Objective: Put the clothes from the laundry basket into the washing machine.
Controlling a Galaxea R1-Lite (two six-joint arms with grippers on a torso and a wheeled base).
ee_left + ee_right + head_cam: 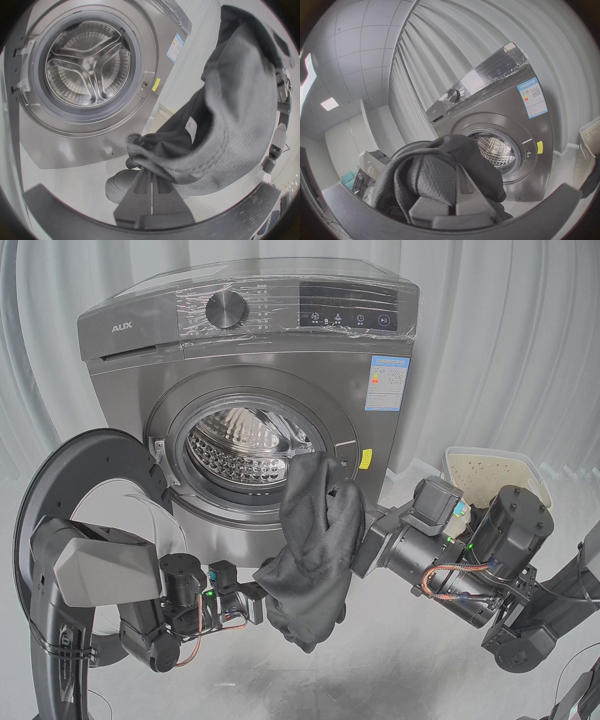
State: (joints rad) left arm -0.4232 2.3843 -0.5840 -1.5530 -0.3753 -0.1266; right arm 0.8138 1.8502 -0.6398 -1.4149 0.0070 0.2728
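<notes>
A black mesh garment [319, 540] hangs in front of the grey washing machine [250, 365], just below and right of its open drum [250, 446]. My right gripper [450, 187] is shut on the garment's [431, 175] upper part, and the cloth drapes over its fingers. My left gripper [150, 171] is shut on a lower fold of the garment [231, 125], low near the floor [259, 596]. The drum [87, 68] shows bare steel inside. The round door [94, 490] is swung open to the left.
The white perforated laundry basket [494, 474] stands on the floor to the right of the machine, behind my right arm. Pale curtains hang behind the machine. Bare grey floor lies in front of the machine.
</notes>
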